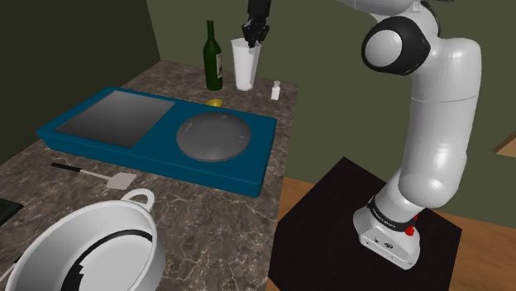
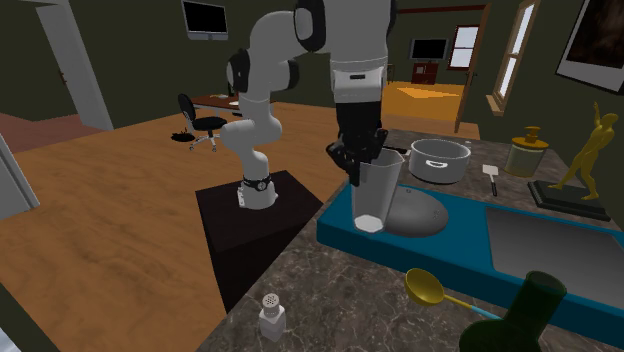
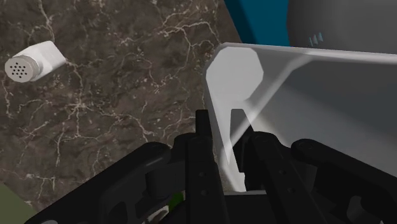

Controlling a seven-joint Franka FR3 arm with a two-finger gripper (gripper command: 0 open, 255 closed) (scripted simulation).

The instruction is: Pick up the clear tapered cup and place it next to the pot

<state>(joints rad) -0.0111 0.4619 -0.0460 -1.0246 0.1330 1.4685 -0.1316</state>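
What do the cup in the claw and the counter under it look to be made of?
Cup: see-through, pale and smooth, probably glass or clear plastic; the grey disc behind it shows through its wall. Counter: dark brown stone with thin white veins, likely marble or granite; the finish is hard to judge.

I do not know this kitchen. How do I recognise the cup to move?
Find the dark marbled counter with the blue cooktop slab. Beyond that slab in the shoulder view, between a dark green bottle and a small white shaker, is the pale translucent tapered cup. It is open-topped, its rim clasped by the black two-finger gripper.
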